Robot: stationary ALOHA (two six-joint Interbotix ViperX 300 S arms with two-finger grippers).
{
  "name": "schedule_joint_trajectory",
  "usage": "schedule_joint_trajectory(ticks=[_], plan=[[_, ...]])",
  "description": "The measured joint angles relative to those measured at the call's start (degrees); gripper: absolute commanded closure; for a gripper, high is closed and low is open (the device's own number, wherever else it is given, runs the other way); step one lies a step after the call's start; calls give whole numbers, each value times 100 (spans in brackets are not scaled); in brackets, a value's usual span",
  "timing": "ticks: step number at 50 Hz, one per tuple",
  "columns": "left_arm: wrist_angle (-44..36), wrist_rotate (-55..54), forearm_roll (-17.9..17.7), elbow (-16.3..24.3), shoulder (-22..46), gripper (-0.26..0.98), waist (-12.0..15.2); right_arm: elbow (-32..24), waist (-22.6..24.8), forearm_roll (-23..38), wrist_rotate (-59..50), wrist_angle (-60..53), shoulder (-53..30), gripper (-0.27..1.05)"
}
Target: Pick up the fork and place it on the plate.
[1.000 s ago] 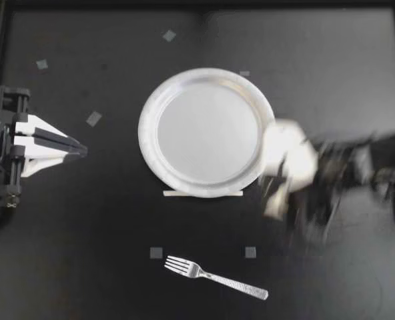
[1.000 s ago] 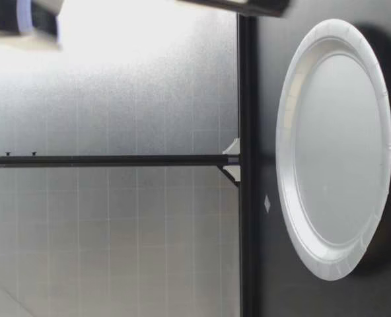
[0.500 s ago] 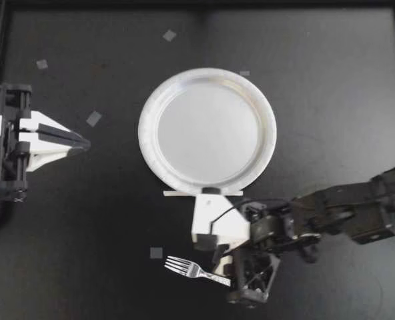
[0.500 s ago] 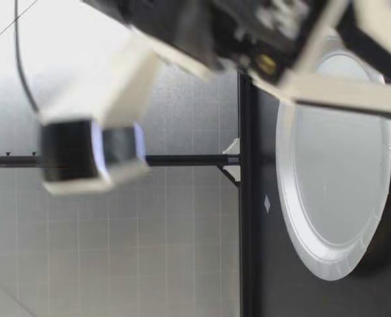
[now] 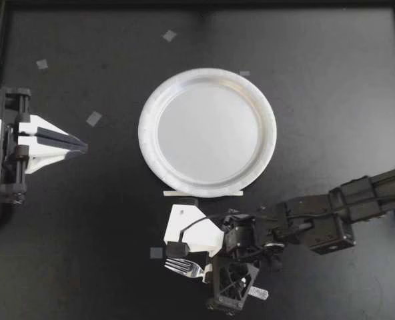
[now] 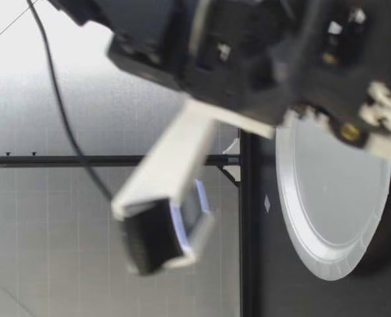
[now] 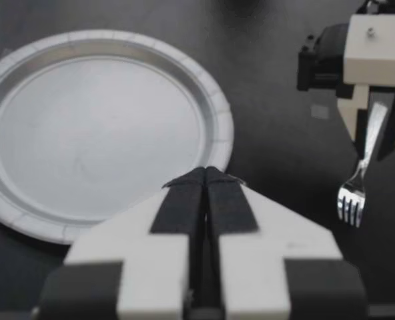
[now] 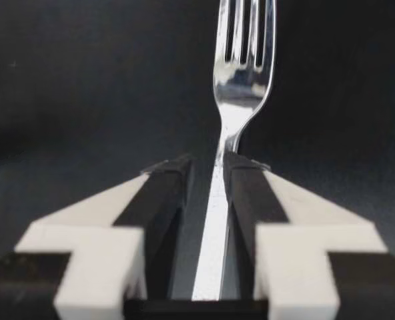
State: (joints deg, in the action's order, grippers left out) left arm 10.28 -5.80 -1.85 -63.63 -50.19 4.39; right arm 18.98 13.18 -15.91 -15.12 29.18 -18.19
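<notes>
The fork (image 5: 183, 267) lies flat on the black desk (image 5: 331, 80), near the plate (image 5: 149, 127) but apart from it. It is on the side where a pale strip (image 5: 203, 193) lies against the plate's rim. The tines point toward a grey tape square (image 5: 156, 253) just beside them, and the handle's end shows past my right hand (image 5: 209, 272). That hand is lowered over the handle, and its arm (image 5: 331, 213) reaches in from the right side of the desk. In the right wrist view the handle runs lengthwise between the two fingers (image 8: 164, 193), with the fork's (image 8: 241, 80) neck and tines projecting ahead of them. The gap is narrow. One finger appears to rest against the handle, while a dark slit separates the handle from the other, so the fork is bracketed rather than clamped. My left hand (image 5: 81, 147) sits well apart at the desk's left side, pointing toward the plate, its fingers pressed together on nothing. In the left wrist view the plate (image 7: 221, 127) lies ahead of that hand (image 7: 205, 175). The fork (image 7: 357, 180) is farther off to one side, its handle rising between the right hand's fingers. In the low view the plate (image 6: 327, 257) rests flat, and a blurred arm (image 6: 248, 59) close to the camera partly covers it.
</notes>
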Motion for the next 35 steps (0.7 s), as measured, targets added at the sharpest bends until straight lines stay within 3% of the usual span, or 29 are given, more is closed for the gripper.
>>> schedule_joint_trajectory(ticks=[35], plan=[[-9, 18, 9, -158, -334, 73, 0, -149, 105, 0, -290, 9, -457, 41]])
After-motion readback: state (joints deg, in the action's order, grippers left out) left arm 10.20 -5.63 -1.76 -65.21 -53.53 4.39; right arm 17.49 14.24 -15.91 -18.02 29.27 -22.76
